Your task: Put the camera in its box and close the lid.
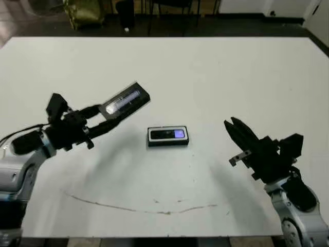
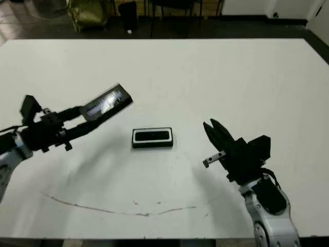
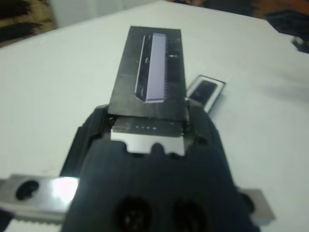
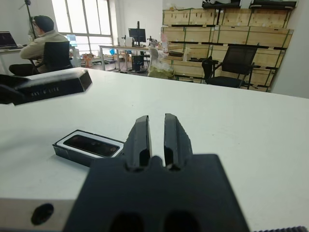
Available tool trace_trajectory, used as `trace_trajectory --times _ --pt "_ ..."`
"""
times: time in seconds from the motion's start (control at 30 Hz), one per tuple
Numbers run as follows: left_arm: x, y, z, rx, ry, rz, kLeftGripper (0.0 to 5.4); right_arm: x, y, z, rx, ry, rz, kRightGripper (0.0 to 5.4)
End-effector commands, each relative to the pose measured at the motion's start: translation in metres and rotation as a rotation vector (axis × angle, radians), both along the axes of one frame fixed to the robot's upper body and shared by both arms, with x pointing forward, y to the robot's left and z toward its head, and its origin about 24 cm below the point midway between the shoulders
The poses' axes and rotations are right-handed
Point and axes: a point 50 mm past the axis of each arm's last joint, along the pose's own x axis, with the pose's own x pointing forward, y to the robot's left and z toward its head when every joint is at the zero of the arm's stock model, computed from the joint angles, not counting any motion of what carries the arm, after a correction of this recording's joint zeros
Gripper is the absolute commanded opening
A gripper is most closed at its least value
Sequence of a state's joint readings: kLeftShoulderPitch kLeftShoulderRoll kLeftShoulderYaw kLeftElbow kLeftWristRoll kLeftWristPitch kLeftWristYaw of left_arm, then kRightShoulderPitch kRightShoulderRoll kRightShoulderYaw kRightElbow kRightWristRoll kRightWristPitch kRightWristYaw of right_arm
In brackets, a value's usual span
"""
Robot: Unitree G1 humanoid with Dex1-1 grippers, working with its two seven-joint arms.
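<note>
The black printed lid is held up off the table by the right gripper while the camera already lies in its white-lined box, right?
Not the right: the left gripper holds the black printed lid, per the left eye view. The camera does lie in its white-lined box.

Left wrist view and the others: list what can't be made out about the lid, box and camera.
- The lid: the left gripper hides its held end in the left wrist view; the underside shows nowhere.
- The box: cut off behind the lid in the left wrist view.
- The camera: whether fully seated is too small to tell.
- Lid lettering: blurred in the right wrist view.
</note>
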State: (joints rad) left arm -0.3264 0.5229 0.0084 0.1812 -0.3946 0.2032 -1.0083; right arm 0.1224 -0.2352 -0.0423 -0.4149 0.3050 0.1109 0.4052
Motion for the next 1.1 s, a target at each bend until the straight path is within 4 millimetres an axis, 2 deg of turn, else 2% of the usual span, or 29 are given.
trace_trajectory --times 0.03,0.47,0.9,1.1 --pt "0.008 -0.001 -0.007 0.039 0.037 -0.069 2.01 0.0 -0.002 -0.002 -0.013 0.008 0.001 0.0" --pt "0.03 -0.001 -0.012 0.05 0.217 -0.209 2.01 0.002 -0.002 -0.003 -0.036 -0.02 0.002 0.0" --pt "0.037 -0.011 -0.023 0.062 0.315 -0.292 2.01 0.003 -0.005 -0.005 -0.016 -0.017 0.015 0.0" --pt "0.037 -0.018 -0.029 0.063 0.288 -0.312 2.01 0.003 -0.005 -0.003 -0.029 -0.016 0.018 0.0"
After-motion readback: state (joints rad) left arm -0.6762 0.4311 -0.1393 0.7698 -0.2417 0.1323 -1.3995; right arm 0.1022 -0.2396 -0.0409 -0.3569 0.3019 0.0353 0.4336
